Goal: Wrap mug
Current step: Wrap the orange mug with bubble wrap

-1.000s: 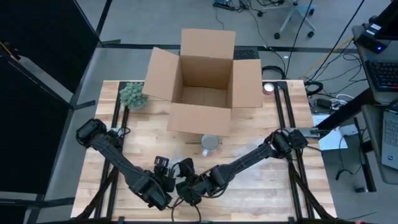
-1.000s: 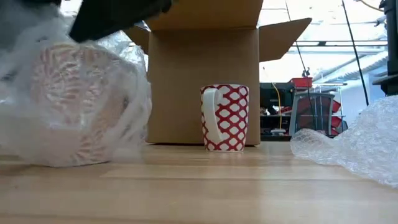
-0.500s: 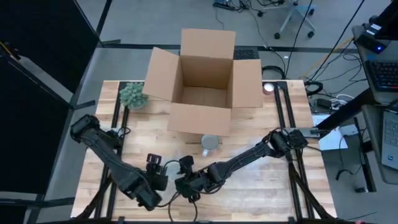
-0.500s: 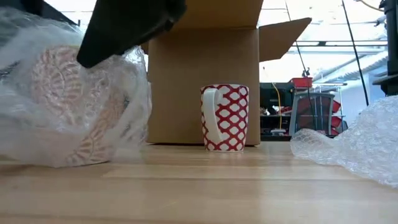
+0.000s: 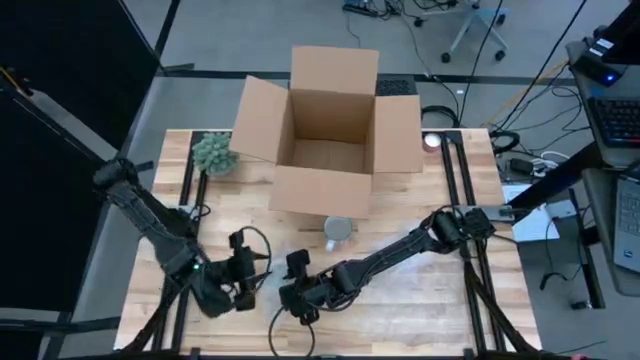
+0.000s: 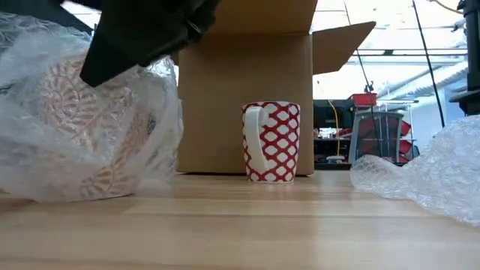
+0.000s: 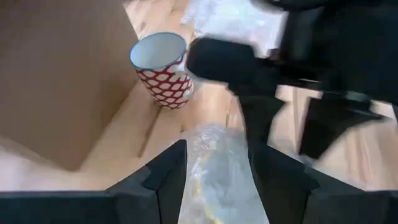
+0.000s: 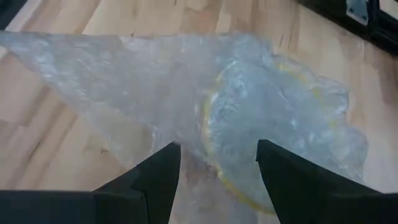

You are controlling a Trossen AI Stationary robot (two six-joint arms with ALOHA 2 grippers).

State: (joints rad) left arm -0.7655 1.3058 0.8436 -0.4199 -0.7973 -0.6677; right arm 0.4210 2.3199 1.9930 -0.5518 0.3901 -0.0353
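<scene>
The left gripper has pulled back leftward, parted around bubble wrap, while the right gripper, also released, hovers over the half-wrapped mug.

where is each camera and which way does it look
High: overhead, straight down on both arms, box, red mug.
Low: table height, level toward red mug, wrapped mug; an arm above.
Left wrist: past own fingers at bubble wrap.
Right wrist: own fingers over wrapped mug.
Shared: red mug in high, low, left wrist.
</scene>
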